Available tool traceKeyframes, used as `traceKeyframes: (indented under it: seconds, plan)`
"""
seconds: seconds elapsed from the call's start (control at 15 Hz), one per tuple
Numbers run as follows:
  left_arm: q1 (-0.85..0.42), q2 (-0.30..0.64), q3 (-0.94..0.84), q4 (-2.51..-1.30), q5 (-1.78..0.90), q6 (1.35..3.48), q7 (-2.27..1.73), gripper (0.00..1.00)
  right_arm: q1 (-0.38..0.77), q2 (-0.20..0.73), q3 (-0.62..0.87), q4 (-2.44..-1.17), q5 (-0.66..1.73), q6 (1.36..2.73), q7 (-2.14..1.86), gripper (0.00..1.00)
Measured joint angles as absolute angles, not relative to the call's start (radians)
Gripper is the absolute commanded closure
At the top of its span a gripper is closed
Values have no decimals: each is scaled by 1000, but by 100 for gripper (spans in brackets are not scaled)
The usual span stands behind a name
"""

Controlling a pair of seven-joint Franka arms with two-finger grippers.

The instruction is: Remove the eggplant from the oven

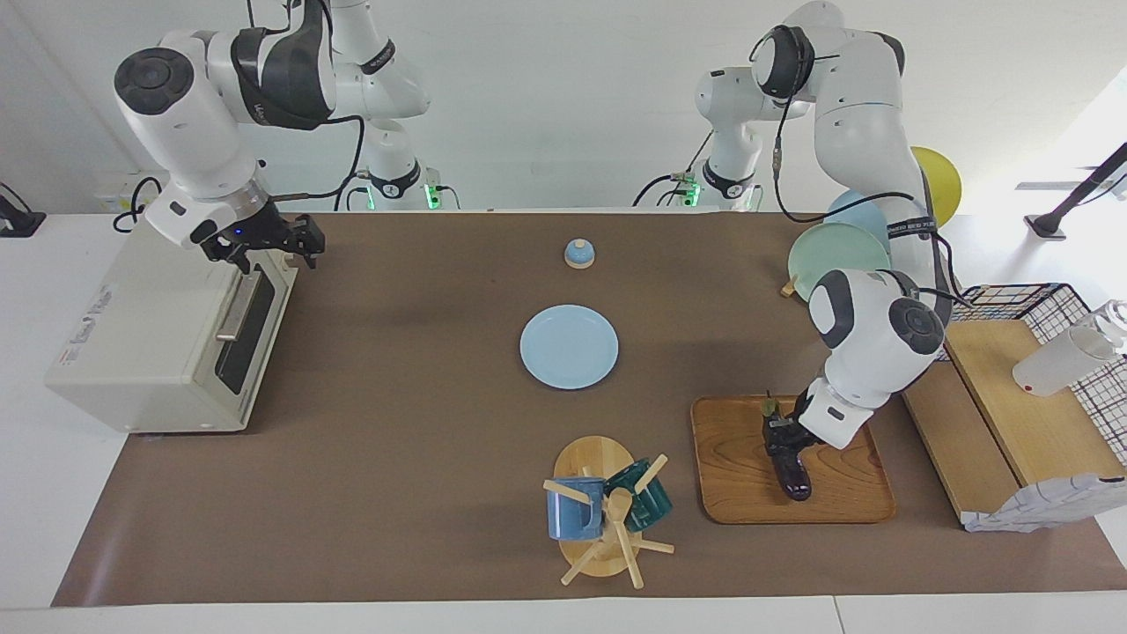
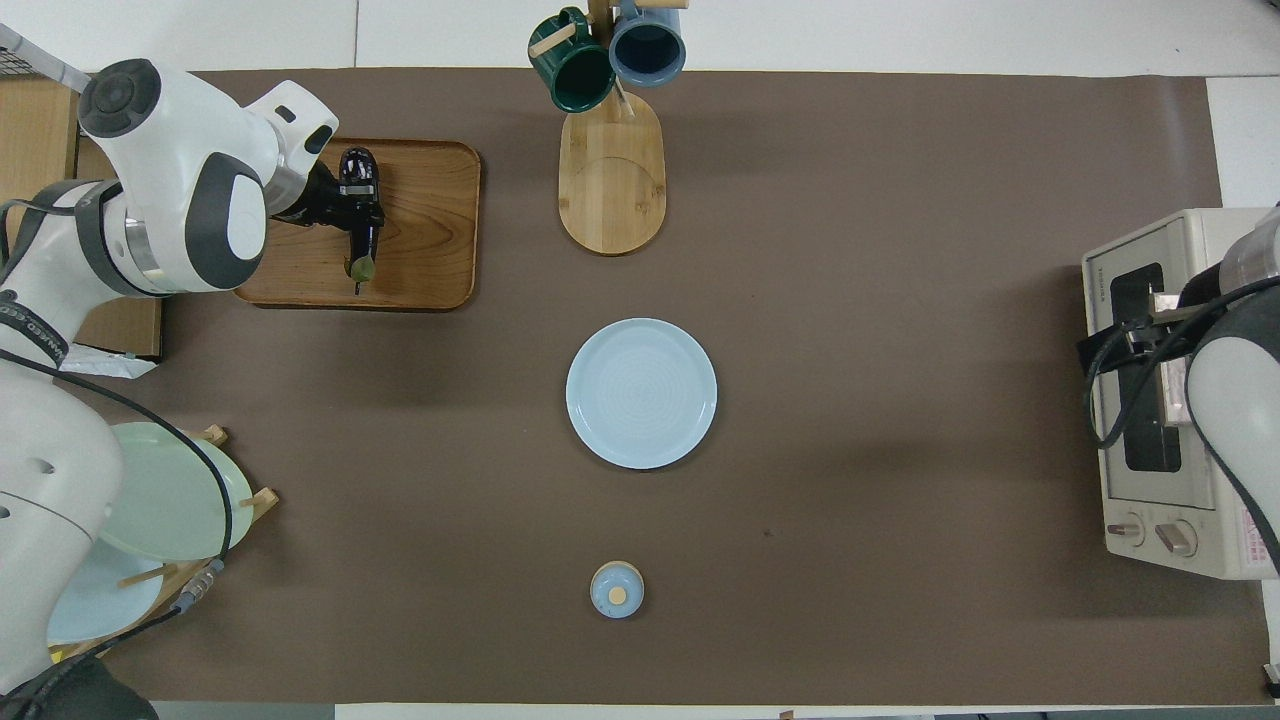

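Note:
The dark purple eggplant [image 1: 790,465] lies crosswise on the wooden tray [image 1: 845,493], its green stem tip toward the robots. It also shows in the overhead view [image 2: 361,215] on the tray [image 2: 430,220]. My left gripper [image 1: 782,438] is down over the eggplant's middle, with its fingers opening on either side of it. The cream-white oven [image 1: 150,343] stands at the right arm's end of the table with its dark glass door [image 1: 251,326] shut. My right gripper [image 1: 268,246] hovers open and empty over the door's top edge.
A light blue plate [image 1: 569,346] lies mid-table, and a small blue knobbed lid [image 1: 579,254] lies nearer to the robots. A mug tree [image 1: 607,519] with two mugs stands beside the tray. A rack of green, blue and yellow plates [image 1: 836,251] and a wire-and-wood rack [image 1: 1030,387] with a white bottle [image 1: 1061,361] stand at the left arm's end.

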State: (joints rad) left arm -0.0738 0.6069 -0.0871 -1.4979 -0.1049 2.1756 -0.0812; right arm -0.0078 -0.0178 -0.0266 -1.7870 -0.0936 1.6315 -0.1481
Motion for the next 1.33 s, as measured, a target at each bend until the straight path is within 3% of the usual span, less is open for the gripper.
traceKeyframes:
  seconds: [0.4, 1.0, 1.33]
  plan:
    - [-67, 547, -81, -1465, -104, 2110, -79, 0, -7, -12, -35, -1749, -93, 1619, -148, 0]
    - [-41, 214, -76, -1459, -60, 1736, -79, 0, -2, 30, -37, -1664, -73, 1619, -159, 0]
    - [-44, 84, -77, -1499, -57, 1560, -79, 0, -2, 30, -38, -1655, -53, 1619, -159, 0]
